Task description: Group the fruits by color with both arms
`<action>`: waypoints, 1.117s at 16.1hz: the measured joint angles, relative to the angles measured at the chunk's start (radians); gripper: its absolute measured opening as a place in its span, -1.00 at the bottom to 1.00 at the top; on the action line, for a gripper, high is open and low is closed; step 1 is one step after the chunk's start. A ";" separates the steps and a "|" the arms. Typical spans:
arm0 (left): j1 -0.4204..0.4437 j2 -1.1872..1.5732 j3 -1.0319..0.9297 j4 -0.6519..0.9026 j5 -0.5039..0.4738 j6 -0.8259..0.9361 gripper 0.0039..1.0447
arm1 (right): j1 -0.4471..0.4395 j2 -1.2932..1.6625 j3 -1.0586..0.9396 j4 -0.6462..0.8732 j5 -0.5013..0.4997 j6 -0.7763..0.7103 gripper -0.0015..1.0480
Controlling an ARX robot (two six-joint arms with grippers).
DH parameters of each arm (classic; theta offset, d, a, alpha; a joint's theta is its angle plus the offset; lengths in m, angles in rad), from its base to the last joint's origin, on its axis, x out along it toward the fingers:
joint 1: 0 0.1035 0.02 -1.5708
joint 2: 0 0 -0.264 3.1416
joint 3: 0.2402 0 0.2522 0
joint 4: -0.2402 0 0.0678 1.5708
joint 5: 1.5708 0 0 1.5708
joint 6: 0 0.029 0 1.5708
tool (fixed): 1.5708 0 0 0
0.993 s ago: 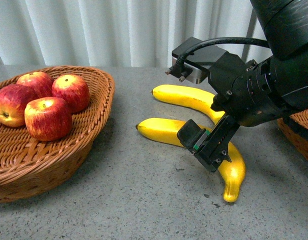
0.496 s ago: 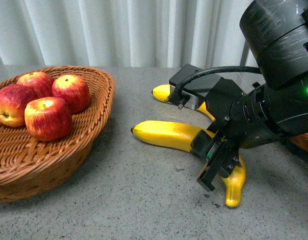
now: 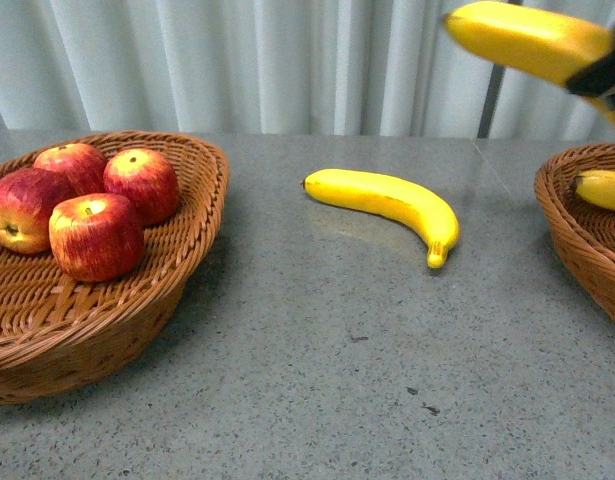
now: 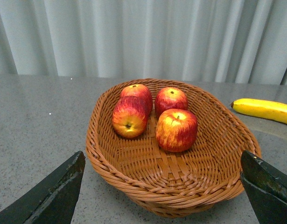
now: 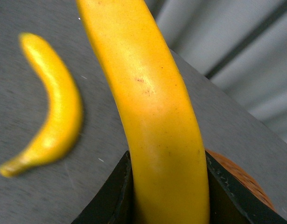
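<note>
High beside the right basket (image 3: 577,250), the right gripper (image 3: 607,82) clamps a raised banana (image 3: 527,40). A stored banana (image 3: 605,190) lies inside that basket. Four apples (image 3: 95,235) sit in the left basket (image 3: 212,190). One loose banana (image 3: 387,198) lies unsorted on the table (image 3: 287,380). The left gripper (image 4: 159,186) is spread wide and empty.

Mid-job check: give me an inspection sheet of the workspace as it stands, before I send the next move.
Surface: grey speckled table, a few small dark specks.
Job's things: four apples in the left wicker basket; loose banana lying on the table between the baskets; lifted banana in the air on the right wicker basket side; third banana inside that basket.
Clutter: nothing seen.
Grippers: left gripper open and empty, facing the apple basket; right gripper shut on the lifted banana.
Cables: nothing seen.
Surroundings: pale pleated curtain behind the table.
</note>
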 joint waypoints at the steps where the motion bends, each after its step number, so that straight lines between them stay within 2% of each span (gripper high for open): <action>1: 0.000 0.000 0.000 0.000 0.000 0.000 0.88 | -0.049 -0.005 -0.003 -0.014 -0.001 -0.020 -0.34; 5: 0.000 0.000 0.000 0.000 0.000 0.000 0.88 | -0.239 -0.017 -0.087 -0.076 0.002 -0.148 -0.34; 6: 0.000 0.000 0.000 0.000 0.000 0.000 0.88 | -0.256 -0.024 -0.101 -0.076 0.006 -0.176 -0.31; 7: 0.000 0.000 0.000 0.000 0.000 0.000 0.88 | -0.267 -0.031 -0.105 -0.085 0.005 -0.193 -0.15; 9: 0.000 0.000 0.000 0.000 0.000 0.000 0.88 | -0.250 -0.050 -0.086 -0.076 -0.006 -0.206 0.31; 11: 0.000 0.000 0.000 0.000 0.000 0.000 0.88 | -0.175 -0.043 -0.014 -0.073 -0.007 -0.188 0.76; 12: 0.000 0.000 0.000 0.000 0.000 0.000 0.88 | -0.114 -0.018 0.037 -0.069 -0.026 -0.156 0.91; 13: 0.000 0.000 0.000 0.000 0.000 0.000 0.88 | -0.044 0.025 0.090 -0.060 -0.061 -0.108 0.85; 16: 0.000 0.000 0.000 0.000 0.000 0.000 0.88 | 0.150 0.203 0.230 -0.076 -0.120 0.021 0.87; 18: 0.000 0.000 0.000 0.000 0.000 0.000 0.88 | 0.222 0.316 0.320 -0.117 -0.122 0.069 0.87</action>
